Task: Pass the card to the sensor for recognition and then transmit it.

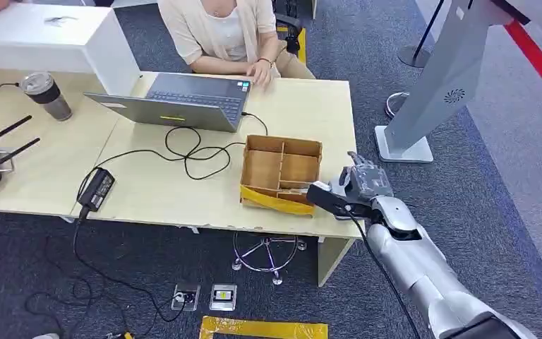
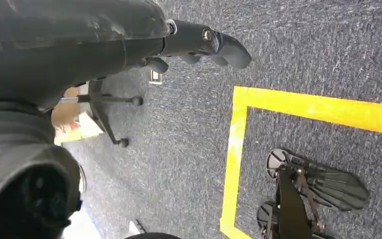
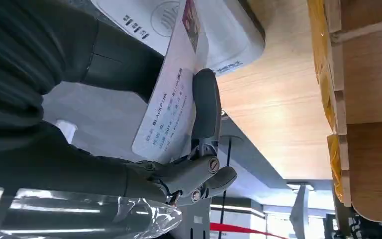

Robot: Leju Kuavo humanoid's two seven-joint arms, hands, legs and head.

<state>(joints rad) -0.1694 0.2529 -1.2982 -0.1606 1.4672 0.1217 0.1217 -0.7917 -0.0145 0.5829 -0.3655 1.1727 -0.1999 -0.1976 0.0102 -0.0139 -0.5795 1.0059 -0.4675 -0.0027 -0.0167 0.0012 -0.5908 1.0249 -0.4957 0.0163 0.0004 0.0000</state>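
Silver and jointed, the robot's right arm reached up from below toward the near right corner of the pale wooden table [image 1: 183, 191], its right hand [image 1: 358, 185] raised just beside the open cardboard box [image 1: 281, 173] with its yellow-taped front edge. In the right wrist view, the hand [image 3: 189, 149] gripped a white card [image 3: 171, 94] printed with dark text and a small picture, the thick grey thumb [image 3: 206, 104] pressed flat across its face and the darker fingers closed behind it. The card lay right over the white sensor [image 3: 219, 35] that sat on the tabletop, though I could not tell whether the two touched. The left hand [image 2: 204, 45] hung low over the grey carpet [image 2: 303, 50], near a square of yellow floor tape [image 2: 238, 134], its dark fingers stretched out and holding nothing. Across the table a seated person [image 1: 226, 32] rested a hand by a grey laptop [image 1: 183, 102].
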